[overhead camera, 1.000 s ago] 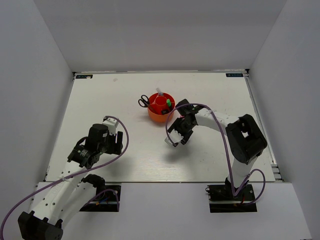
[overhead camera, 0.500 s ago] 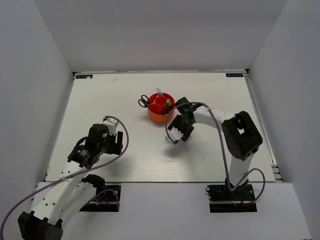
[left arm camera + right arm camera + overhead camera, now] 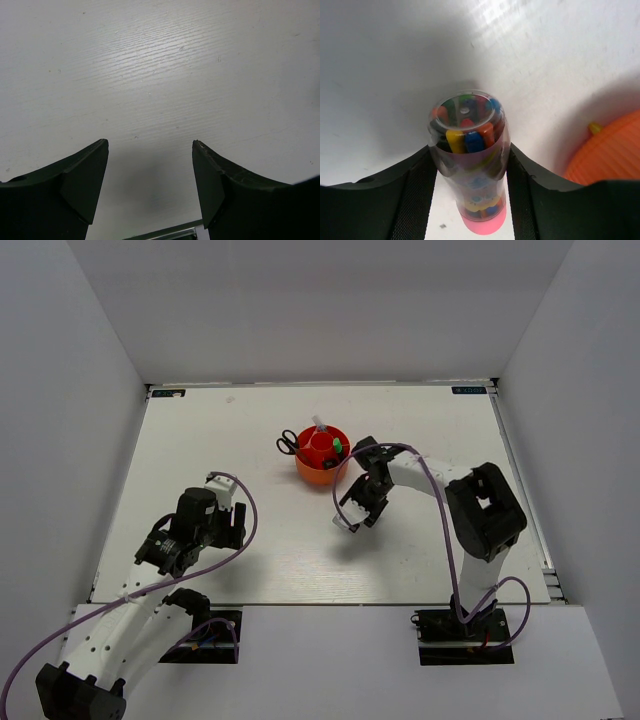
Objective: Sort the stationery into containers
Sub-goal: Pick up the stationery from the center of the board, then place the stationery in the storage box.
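The round orange tub (image 3: 322, 457) stands at the table's middle back, with black-handled scissors (image 3: 288, 443), a thin white pen (image 3: 320, 426) and a green item (image 3: 339, 447) in it. My right gripper (image 3: 354, 512) is just right of and in front of the tub, shut on the pink-capped clear tube (image 3: 468, 150) full of coloured crayons, still on the table. The tub's edge (image 3: 612, 152) shows at the right of the right wrist view. My left gripper (image 3: 150, 170) is open and empty over bare table at the left front (image 3: 165, 550).
White walls close in the table on three sides. A metal rail (image 3: 520, 480) runs along the right table edge. A purple cable (image 3: 440, 500) loops over the right arm.
My right gripper has closed on the tube, hardly moving from its place. The left arm has not moved.
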`<state>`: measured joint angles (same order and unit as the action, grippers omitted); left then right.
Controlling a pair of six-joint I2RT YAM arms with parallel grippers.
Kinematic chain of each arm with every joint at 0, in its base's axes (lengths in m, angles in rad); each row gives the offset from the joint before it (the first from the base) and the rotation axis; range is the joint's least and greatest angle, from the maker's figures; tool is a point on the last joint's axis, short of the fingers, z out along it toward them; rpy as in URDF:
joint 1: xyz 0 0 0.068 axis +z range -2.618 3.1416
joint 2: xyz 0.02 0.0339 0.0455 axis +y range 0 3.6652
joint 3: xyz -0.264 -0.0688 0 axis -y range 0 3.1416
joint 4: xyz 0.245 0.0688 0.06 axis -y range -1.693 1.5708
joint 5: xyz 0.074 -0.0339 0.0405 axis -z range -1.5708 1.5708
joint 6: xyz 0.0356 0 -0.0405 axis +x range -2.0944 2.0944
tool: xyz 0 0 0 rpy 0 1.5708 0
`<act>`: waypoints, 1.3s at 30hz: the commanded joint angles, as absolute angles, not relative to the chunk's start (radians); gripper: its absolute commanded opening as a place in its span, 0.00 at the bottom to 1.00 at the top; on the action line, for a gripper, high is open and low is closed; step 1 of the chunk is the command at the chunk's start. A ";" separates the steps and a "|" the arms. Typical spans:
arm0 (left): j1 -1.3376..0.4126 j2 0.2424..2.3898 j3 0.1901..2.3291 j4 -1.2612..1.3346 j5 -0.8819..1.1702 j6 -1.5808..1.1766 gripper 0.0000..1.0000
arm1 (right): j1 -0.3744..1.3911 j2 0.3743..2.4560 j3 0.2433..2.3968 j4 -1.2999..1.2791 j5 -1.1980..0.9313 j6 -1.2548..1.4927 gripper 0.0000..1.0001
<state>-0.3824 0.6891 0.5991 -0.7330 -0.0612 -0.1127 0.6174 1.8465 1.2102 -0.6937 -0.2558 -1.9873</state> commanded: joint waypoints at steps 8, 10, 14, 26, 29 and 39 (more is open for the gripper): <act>-0.379 0.670 0.600 -0.729 -0.067 -0.117 0.78 | 0.617 1.666 1.315 -0.838 -0.595 -1.486 0.00; -0.380 0.675 0.601 -0.730 -0.071 -0.115 0.78 | 0.617 1.634 1.322 -0.758 -0.640 -1.269 0.00; -0.379 0.675 0.597 -0.730 -0.074 -0.115 0.78 | 0.611 1.603 1.394 -0.600 -0.719 -0.982 0.00; -0.377 0.684 0.595 -0.729 -0.081 -0.112 0.78 | 0.548 1.723 1.623 -0.216 -0.707 -0.249 0.00; -0.379 0.692 0.595 -0.727 -0.084 -0.110 0.78 | 0.525 1.793 1.678 -0.101 -0.733 -0.113 0.00; -0.379 0.715 0.594 -0.730 -0.097 -0.107 0.78 | 0.434 1.977 1.652 0.359 -0.807 0.283 0.00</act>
<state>-0.3824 0.7094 0.5972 -0.7330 -0.0841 -0.1123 0.4683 1.9743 1.6577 0.1333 -0.7597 0.1059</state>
